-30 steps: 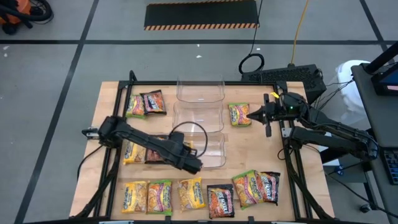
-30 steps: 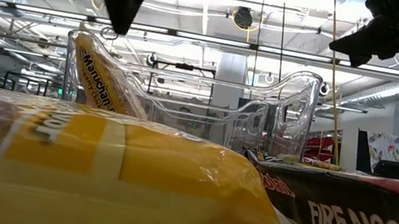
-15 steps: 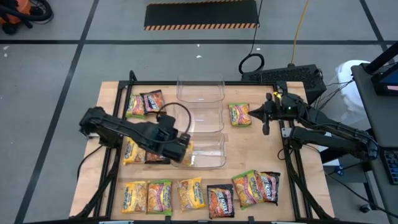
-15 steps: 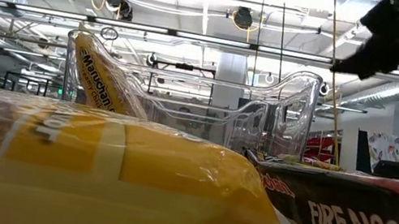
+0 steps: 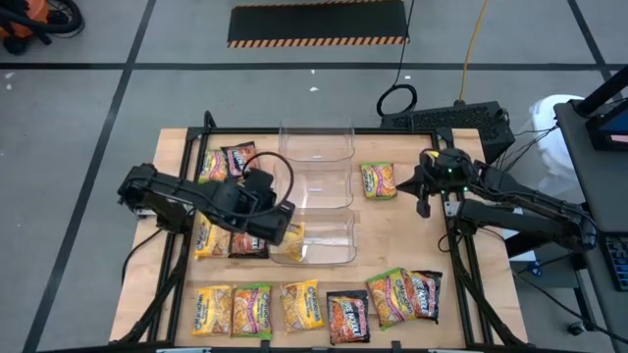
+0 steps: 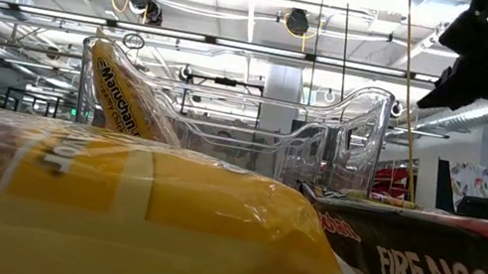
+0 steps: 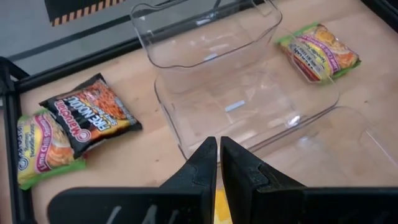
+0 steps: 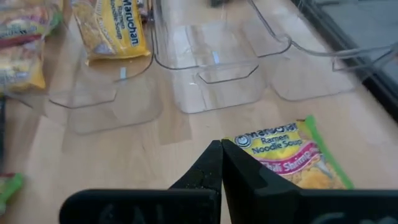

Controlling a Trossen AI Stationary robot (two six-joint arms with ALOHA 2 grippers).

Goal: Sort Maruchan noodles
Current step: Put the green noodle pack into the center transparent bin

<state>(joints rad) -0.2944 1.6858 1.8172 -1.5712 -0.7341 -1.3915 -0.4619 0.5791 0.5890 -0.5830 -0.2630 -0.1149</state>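
Glossy flat Maruchan noodles (image 5: 299,304) (yellow, green, dark packets), left claw (image 7: 218,163) nearly closed, empty, right claw (image 8: 221,163) closed

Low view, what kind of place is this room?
Probably a robotics lab or workshop hall: open ceiling pipes, hazard-striped floor mat, and a wooden table with two robot arms.

Yellow packet (image 5: 291,235); clear bins (image 5: 316,141); black-red packet (image 5: 346,316).

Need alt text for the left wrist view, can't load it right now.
The left claw, empty with fingers nearly together, hangs over three clear plastic bins. A dark brown noodle packet and a green-yellow packet lie together on the wooden table; another green-yellow packet lies past the bins.
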